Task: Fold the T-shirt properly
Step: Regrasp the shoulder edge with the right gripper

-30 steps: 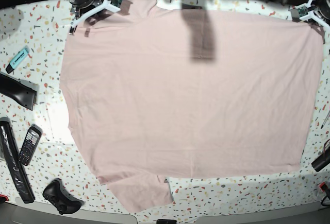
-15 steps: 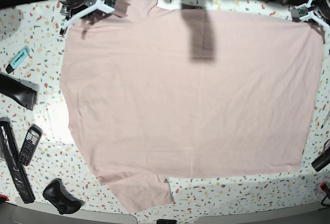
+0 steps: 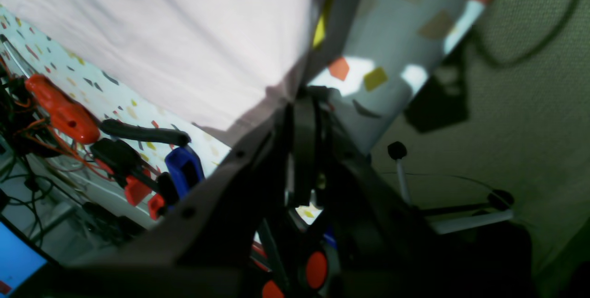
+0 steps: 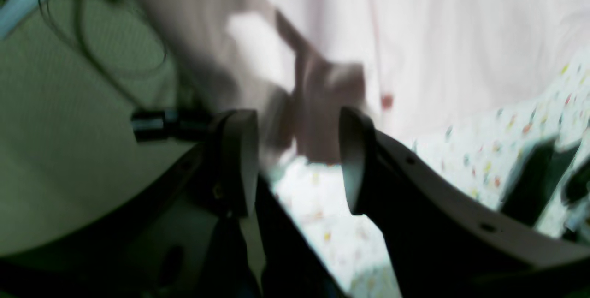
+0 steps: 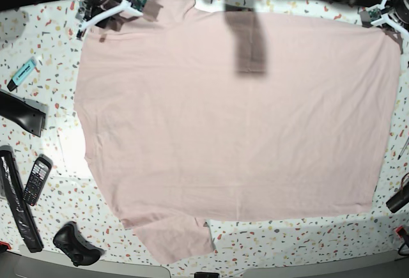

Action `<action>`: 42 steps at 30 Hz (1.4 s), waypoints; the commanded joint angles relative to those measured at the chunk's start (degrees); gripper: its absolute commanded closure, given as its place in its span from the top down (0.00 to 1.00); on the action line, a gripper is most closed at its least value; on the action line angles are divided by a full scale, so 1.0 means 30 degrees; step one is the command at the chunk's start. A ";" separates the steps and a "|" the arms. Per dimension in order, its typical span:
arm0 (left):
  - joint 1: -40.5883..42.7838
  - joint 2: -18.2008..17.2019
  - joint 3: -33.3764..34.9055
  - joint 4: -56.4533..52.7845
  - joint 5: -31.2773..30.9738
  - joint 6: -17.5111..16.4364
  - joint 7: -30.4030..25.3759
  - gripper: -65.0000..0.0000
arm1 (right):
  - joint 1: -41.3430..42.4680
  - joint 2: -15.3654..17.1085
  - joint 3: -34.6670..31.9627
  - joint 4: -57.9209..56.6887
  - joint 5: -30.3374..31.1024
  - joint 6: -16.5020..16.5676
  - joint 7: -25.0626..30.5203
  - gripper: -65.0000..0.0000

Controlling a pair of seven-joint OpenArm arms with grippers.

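Observation:
The pale pink T-shirt (image 5: 236,118) lies spread flat over the speckled table, plain side up, one sleeve at the near edge. At its far right corner my left gripper (image 5: 386,21) is shut on the hem. In the left wrist view the dark fingers (image 3: 306,99) pinch the cloth's edge (image 3: 184,35). At the far left corner my right gripper (image 5: 89,25) stands open. The right wrist view shows its jaws (image 4: 295,118) well apart, with a blurred fold of the shirt (image 4: 438,35) just beyond the tips.
Along the left table edge lie a teal highlighter (image 5: 23,72), a black remote (image 5: 22,113), a keypad phone (image 5: 36,179), a long black bar (image 5: 16,204) and a game controller (image 5: 77,243). A black object (image 5: 399,198) sits at the right edge. Red and blue clamps (image 3: 184,169) lie nearby.
My right gripper has opened and let go of the shirt's far left corner, shifting slightly up and left. The left gripper has stayed shut on its corner.

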 commanded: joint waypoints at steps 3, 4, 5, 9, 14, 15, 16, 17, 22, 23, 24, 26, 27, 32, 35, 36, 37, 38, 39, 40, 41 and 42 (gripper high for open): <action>0.0138 -0.0146 -0.0131 0.0102 0.0226 -0.0189 0.0197 0.00 | 0.0758 -0.0423 0.0051 -0.0787 -0.0248 -0.0095 0.0947 0.42; 0.0138 -0.0102 -0.0131 0.0095 0.0248 -0.0182 0.0197 0.00 | 0.0969 -0.0619 0.0044 -0.1086 -0.0153 -0.0087 0.1341 0.42; 0.0138 -0.0102 -0.0131 0.0095 0.0211 -0.0182 0.0182 0.00 | 0.1093 -0.0787 0.0036 -0.1362 0.0117 0.0066 0.1705 0.42; 0.0146 -0.0029 -0.0131 0.0095 0.0211 -0.0182 0.0197 0.00 | 0.1734 -0.1166 0.0036 -0.2535 0.1574 0.1086 0.2222 0.42; 0.0146 0.0073 -0.0131 0.0095 0.0211 -0.0182 0.0262 0.00 | 0.2419 -0.1260 0.0036 -0.4095 0.2754 0.1741 0.2215 0.42; 0.0138 0.0124 -0.0131 0.0095 0.0219 -0.0182 0.0277 0.00 | 0.2514 -0.1260 0.0036 -0.4401 0.2790 0.1807 0.2215 0.42; 0.0138 0.0175 -0.0131 0.0095 0.0219 -0.0182 0.0270 0.00 | 0.2557 -0.1268 0.0036 -0.4677 0.2790 0.1858 0.2208 0.39; 0.0138 0.0240 -0.0131 0.0095 0.0219 -0.0189 0.0255 0.00 | 0.2557 -0.1260 0.0036 -0.4881 0.2783 0.1858 0.2208 0.35; 0.0138 0.0270 -0.0131 0.0102 0.0219 -0.0189 0.0342 0.00 | 0.2557 -0.1260 0.0036 -0.5056 0.2783 0.2004 0.2193 0.12; 0.0138 0.0270 -0.0131 0.0102 0.0219 -0.0182 0.0342 0.00 | 0.2557 -0.1253 0.0036 -0.5056 0.2783 0.2004 0.2229 0.06; 0.0138 0.0270 -0.0131 0.0102 0.0219 -0.0189 0.0342 0.00 | 0.2557 -0.1253 0.0036 -0.5056 0.2769 0.2004 0.2222 0.01; 0.0138 0.0270 -0.0131 0.0095 0.0219 -0.0189 0.0350 0.00 | 0.2557 -0.1253 0.0036 -0.5056 0.2601 0.2004 0.2222 0.00; 0.0138 0.0270 -0.0131 0.0102 0.0219 -0.0189 0.0350 0.00 | 0.2557 -0.1253 0.0036 -0.5056 0.2514 0.1996 0.2222 0.00; 0.0138 0.0270 -0.0131 0.0095 0.0219 -0.0189 0.0342 0.00 | 0.2543 -0.1151 0.0036 -0.4641 0.3563 0.2208 0.1851 0.00; 0.0138 0.0270 -0.0131 0.0095 0.0219 -0.0189 0.0335 0.00 | 0.2550 -0.1049 0.0044 -0.3708 0.4983 0.2280 0.1268 0.15; 0.0138 0.0262 -0.0131 0.0095 0.0219 -0.0189 0.0335 0.00 | 0.2550 -0.1049 0.0044 -0.3395 0.5319 0.2273 0.1158 0.23; 0.0138 0.0262 -0.0131 0.0095 0.0219 -0.0189 0.0335 0.00 | 0.2550 -0.1049 0.0044 -0.3111 0.5748 0.2273 0.1151 0.30; 0.0138 0.0262 -0.0131 0.0095 0.0219 -0.0189 0.0335 0.00 | 0.2550 -0.1056 0.0044 -0.2892 0.6069 0.2280 0.1144 0.33; 0.0138 0.0262 -0.0131 0.0095 0.0211 -0.0182 0.0335 0.00 | 0.2543 -0.1056 0.0036 -0.2761 0.6375 0.2280 0.1100 0.34; 0.0138 0.0262 -0.0131 0.0095 0.0211 -0.0182 0.0335 0.00 | 0.2550 -0.1071 0.0036 -0.2718 0.6747 0.2280 0.0947 0.34; 0.0138 0.0262 -0.0131 0.0095 0.0219 -0.0189 0.0335 0.00 | 0.2543 -0.1107 0.0036 -0.2718 0.7045 0.2288 0.0699 0.34; 0.0138 0.0262 -0.0131 0.0095 0.0211 -0.0189 0.0335 0.00 | 0.2543 -0.1122 0.0036 -0.2725 0.7431 0.2331 0.0364 0.34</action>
